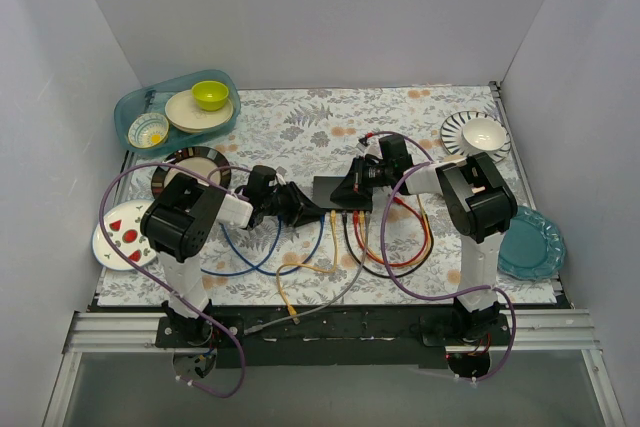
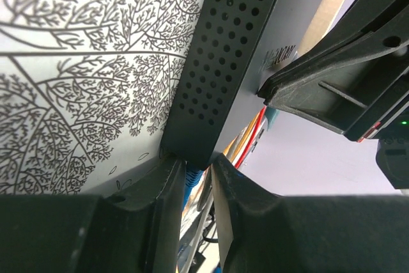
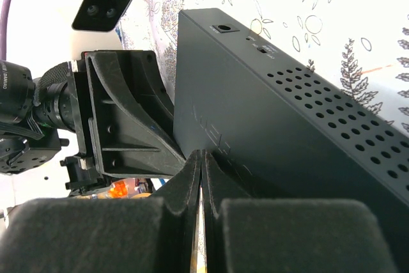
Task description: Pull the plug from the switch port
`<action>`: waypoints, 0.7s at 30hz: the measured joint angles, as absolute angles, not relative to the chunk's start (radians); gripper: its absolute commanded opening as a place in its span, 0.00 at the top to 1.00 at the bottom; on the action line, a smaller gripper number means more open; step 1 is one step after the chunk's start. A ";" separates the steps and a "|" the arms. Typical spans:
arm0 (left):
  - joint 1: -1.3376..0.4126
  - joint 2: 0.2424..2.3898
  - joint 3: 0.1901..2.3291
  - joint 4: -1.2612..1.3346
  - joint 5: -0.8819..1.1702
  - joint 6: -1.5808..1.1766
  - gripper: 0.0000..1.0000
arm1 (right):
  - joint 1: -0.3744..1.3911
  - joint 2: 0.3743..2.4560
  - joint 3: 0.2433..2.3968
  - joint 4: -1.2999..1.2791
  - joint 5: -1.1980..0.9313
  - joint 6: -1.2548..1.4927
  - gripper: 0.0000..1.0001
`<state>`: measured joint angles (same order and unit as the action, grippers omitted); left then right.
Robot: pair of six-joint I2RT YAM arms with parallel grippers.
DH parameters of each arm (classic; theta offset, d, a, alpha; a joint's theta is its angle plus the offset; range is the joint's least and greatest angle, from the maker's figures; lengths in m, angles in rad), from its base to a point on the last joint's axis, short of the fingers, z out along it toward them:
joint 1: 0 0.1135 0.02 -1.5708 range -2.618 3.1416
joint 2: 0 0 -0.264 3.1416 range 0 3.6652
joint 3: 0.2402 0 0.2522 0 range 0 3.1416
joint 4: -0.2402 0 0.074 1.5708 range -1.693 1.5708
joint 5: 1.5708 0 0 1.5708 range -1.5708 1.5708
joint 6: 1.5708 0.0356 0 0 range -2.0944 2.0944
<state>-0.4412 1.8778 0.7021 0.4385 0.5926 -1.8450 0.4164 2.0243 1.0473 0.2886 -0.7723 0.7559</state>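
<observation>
Found switch (image 1: 338,190) mid-bench (image 1: 300,127), cabled along near edge. Noted left hand (image 2: 195,164) part open around blue plug (image 2: 191,179) at its left corner; right hand (image 3: 201,155) clenched empty, tips against switch top.

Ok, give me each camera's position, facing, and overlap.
Top external: above, behind the bases, looking down at the table; left arm, right arm show.
Left wrist: on the left end effector, facing the switch sidewall; own fingers show.
Right wrist: on the right end effector, facing the switch top; own fingers show.
Shared: both wrist views show the switch and the opposite end effector.
</observation>
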 measured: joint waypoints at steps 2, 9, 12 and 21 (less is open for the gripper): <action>-0.439 1.882 0.702 0.443 0.599 -1.857 0.74 | 0.416 2.024 1.047 0.289 -0.772 0.756 0.95; -0.432 1.891 0.713 0.435 0.620 -1.861 1.00 | 0.416 2.024 1.047 0.291 -0.769 0.756 0.96; -0.432 1.891 0.724 0.414 0.617 -1.847 1.00 | 0.416 2.024 1.047 0.292 -0.769 0.756 0.95; -0.442 1.851 0.719 0.366 0.563 -1.789 1.00 | 0.416 2.024 1.047 0.292 -0.770 0.756 0.96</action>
<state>-0.4419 1.8511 0.7185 0.3664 0.5632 -1.7889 0.4164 2.0243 1.0473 0.2920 -0.7696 0.7563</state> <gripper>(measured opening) 0.071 0.053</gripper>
